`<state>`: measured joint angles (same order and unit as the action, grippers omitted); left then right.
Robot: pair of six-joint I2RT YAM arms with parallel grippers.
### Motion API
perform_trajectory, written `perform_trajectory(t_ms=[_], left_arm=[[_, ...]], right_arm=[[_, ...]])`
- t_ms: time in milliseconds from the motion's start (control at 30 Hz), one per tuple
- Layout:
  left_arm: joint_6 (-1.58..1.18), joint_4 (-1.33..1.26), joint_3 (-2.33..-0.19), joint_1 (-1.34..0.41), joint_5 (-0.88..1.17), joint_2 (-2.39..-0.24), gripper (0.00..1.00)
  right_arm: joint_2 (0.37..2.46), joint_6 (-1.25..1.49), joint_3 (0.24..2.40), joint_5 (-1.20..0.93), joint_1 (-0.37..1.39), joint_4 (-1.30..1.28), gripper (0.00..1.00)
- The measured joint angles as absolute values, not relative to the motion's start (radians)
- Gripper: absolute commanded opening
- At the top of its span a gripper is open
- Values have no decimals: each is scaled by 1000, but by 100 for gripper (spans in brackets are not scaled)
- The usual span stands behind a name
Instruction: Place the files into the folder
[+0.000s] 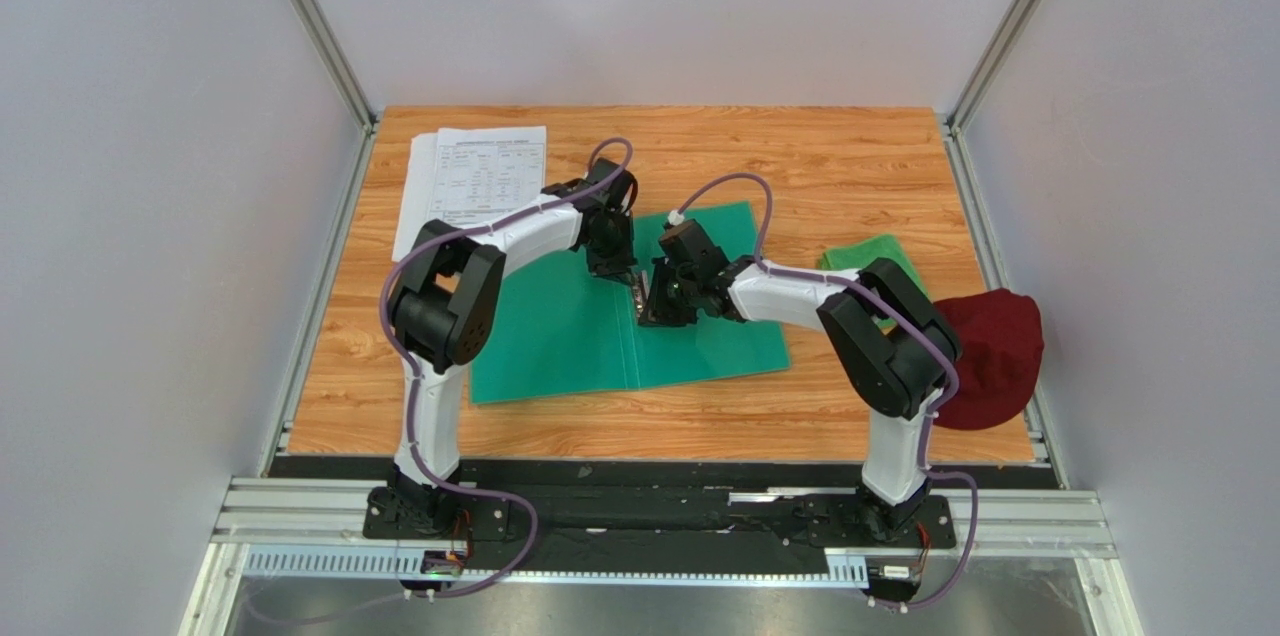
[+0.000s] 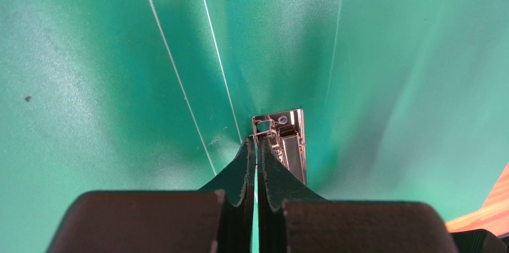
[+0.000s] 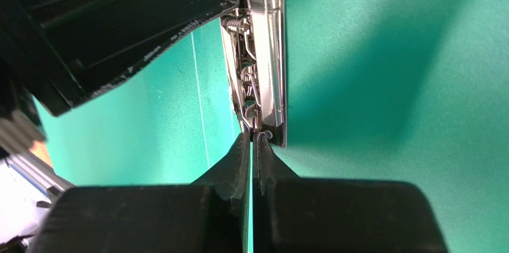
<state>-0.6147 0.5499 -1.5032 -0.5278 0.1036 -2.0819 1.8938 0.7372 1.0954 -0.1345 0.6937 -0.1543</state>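
Note:
The teal-green folder (image 1: 556, 336) lies open and flat in the middle of the table. A metal clip (image 1: 643, 294) runs along its spine. My left gripper (image 1: 619, 273) reaches down at the clip's far end, and its jaws are pinched together on the clip's wire (image 2: 290, 139). My right gripper (image 1: 657, 309) is at the clip's near end, with its jaws closed on the wire there (image 3: 269, 74). The files (image 1: 478, 174), white printed sheets, lie at the far left of the table, partly under the left arm. Nothing lies in the folder.
A bright green folded cloth (image 1: 867, 255) lies to the right of the folder, behind the right arm. A dark red cap (image 1: 992, 351) sits at the table's right edge. Grey walls enclose the table on three sides.

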Motion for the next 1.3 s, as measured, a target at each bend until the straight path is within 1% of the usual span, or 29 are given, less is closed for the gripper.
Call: perform_trajectory(t_ms=[633, 767, 900, 967, 1000, 1100, 1133, 1233, 1300], left_arm=[[-438, 535, -1513, -535, 93, -2084, 0], [-430, 535, -1514, -535, 91, -2085, 0], [-424, 535, -1514, -536, 92, -2085, 0], [-423, 537, -1514, -537, 92, -2085, 0], [-423, 538, -1514, -537, 92, -2085, 0], [-422, 549, -1514, -537, 93, -2085, 0], [-422, 553, -1514, -537, 94, -2085, 0], [-426, 559, -1514, -537, 98, -2085, 0], [-436, 560, -1514, -536, 99, -2085, 0]], right_arm=[[1925, 755, 1206, 71, 765, -302, 0], [1915, 724, 1207, 77, 762, -318, 0], [1913, 712, 1207, 44, 750, -318, 0], [1905, 700, 1180, 1, 740, -277, 0], [1892, 699, 1149, -23, 733, -237, 2], [1836, 696, 1033, -114, 703, -138, 10], [1826, 693, 1013, -142, 690, -123, 16], [1823, 687, 978, -212, 661, -57, 25], [1823, 686, 968, -251, 647, -20, 27]])
